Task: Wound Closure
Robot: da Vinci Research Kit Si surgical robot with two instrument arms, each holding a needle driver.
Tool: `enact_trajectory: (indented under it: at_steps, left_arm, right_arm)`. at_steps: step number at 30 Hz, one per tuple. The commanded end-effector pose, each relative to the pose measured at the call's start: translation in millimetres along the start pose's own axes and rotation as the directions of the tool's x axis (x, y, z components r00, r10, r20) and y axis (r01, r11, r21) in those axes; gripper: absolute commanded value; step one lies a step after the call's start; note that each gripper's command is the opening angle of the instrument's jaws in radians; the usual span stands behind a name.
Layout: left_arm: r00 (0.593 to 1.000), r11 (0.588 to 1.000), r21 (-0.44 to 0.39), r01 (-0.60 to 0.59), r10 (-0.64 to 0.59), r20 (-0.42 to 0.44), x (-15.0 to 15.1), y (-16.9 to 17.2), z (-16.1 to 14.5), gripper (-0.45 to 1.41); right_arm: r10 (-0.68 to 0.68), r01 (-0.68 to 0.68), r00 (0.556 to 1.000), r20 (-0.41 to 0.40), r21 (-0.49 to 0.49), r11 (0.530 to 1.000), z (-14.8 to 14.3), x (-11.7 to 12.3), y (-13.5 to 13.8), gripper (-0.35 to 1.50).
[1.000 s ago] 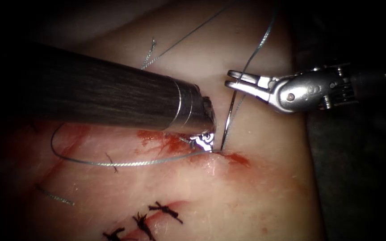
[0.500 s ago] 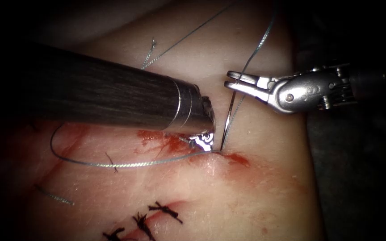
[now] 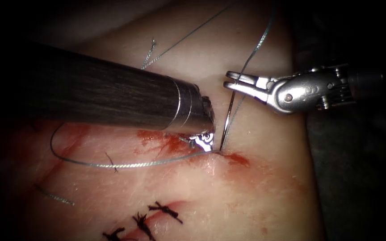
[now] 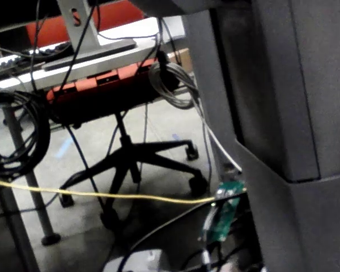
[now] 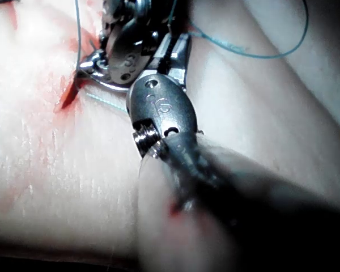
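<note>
The needle (image 3: 228, 119) stands nearly upright in the endoscope view, its point sunk into the tissue (image 3: 255, 196) at the right end of the cut (image 3: 228, 156), where red fluid (image 3: 166, 143) has spread along the edges. Nearest the front, three dark stitches (image 3: 157, 216) sit tied in a row on the tissue, with a short cut end of thread (image 3: 54, 196) lying off to their left. Farther back, the thread (image 3: 112, 165) runs out leftward from the needle's entry point, lies across the tissue and curls up in a loop under the left arm's dark shaft. The left tool (image 3: 204, 142) is pressed down right at the cut, just to the left of the needle's point; only a glint of its metal tip shows under the shaft, and I cannot tell whether its jaws are parted or what they have. Behind that, the right tool (image 3: 228, 82) reaches in from the right, its jaws closed on the upper end of the needle, close to where the thread joins it. In the right wrist view the right tool (image 5: 175, 54) is seen from behind, with the left tool (image 5: 122, 48) just past it and the needle reaching the red slit (image 5: 68, 96). Farthest away, the thread climbs from the right tool toward the back of the tissue, and a frayed thread end (image 3: 150, 49) lies beside another strand.
</note>
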Motion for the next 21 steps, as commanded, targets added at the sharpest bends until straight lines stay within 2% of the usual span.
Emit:
enact_trajectory:
  at_steps: [1,21]
  left_arm:
    - [1.000,1.000,0.000,0.000,0.000,0.000,0.4,-0.6,0.2,-0.45]
    - [1.000,1.000,0.000,0.000,0.000,0.000,0.4,-0.6,0.2,-0.45]
  right_arm:
    - [-0.001,0.001,1.000,-0.002,0.003,1.000,0.8,-0.2,-0.3,-0.35]
    - [0.021,-0.020,1.000,-0.021,0.007,1.000,0.9,0.5,-0.5,-0.35]
